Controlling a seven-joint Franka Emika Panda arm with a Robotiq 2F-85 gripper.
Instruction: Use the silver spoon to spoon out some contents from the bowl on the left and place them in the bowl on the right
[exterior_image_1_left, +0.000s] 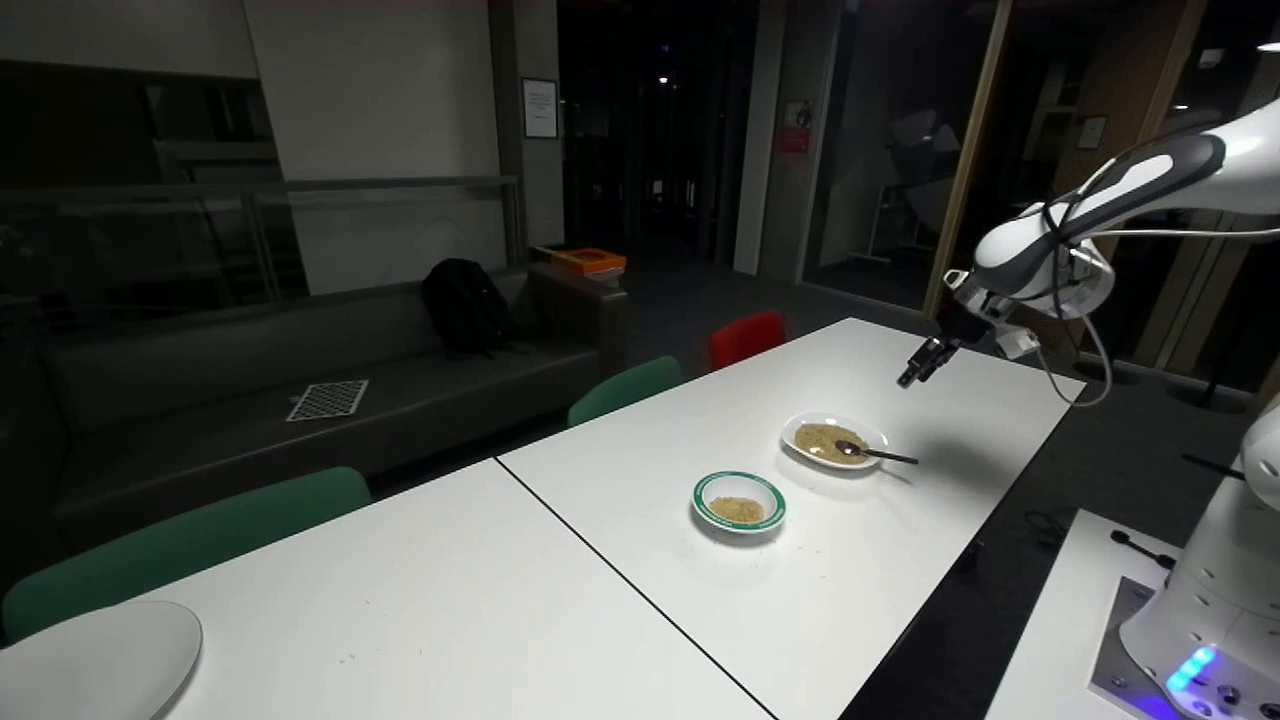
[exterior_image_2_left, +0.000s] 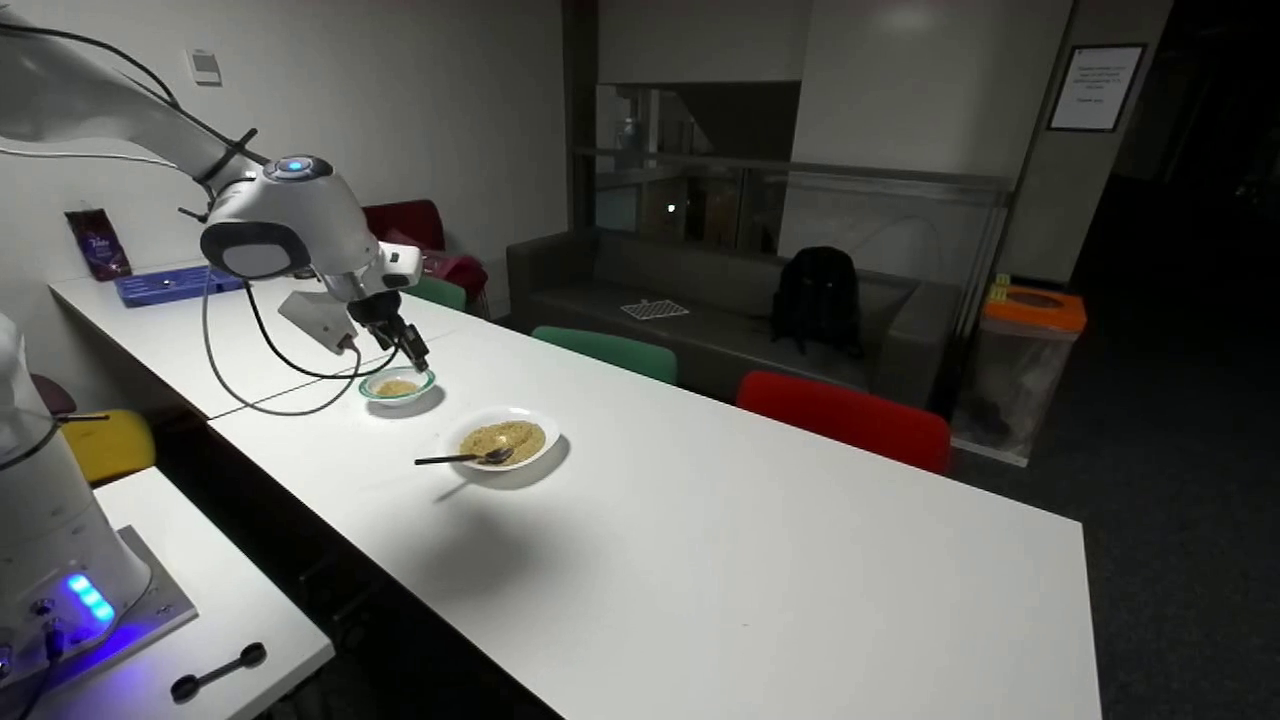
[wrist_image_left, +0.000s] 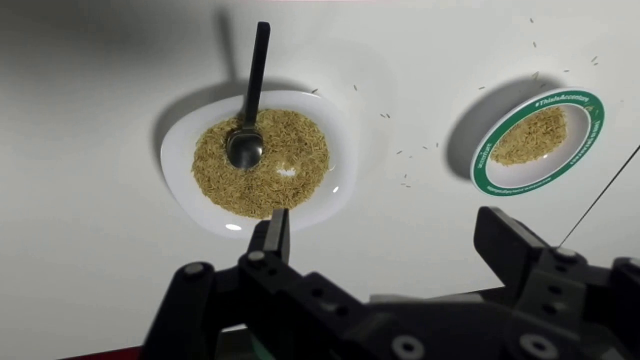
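Observation:
A white bowl (exterior_image_1_left: 820, 461) of brown grains stands on the table; it also shows in an exterior view (exterior_image_2_left: 552, 434) and in the wrist view (wrist_image_left: 342, 145). A silver spoon with a dark handle (wrist_image_left: 256, 75) lies in it, its bowl resting on the grains and its handle sticking out over the rim (exterior_image_1_left: 892, 457) (exterior_image_2_left: 442, 461). A green-rimmed white bowl (wrist_image_left: 482, 172) with fewer grains stands beside it (exterior_image_1_left: 740, 527) (exterior_image_2_left: 370, 396). My gripper (wrist_image_left: 383, 212) (exterior_image_1_left: 918, 368) (exterior_image_2_left: 408, 350) is open and empty, held above the table, apart from both bowls and the spoon.
Loose grains (wrist_image_left: 400, 152) lie on the white table (exterior_image_1_left: 420, 560) between and around the bowls. A white plate (exterior_image_1_left: 100, 660) lies at the table's far end. Green chairs (exterior_image_2_left: 605, 352) and a red chair (exterior_image_2_left: 845, 420) line one side. A blue box (exterior_image_2_left: 170, 286) stands on the table.

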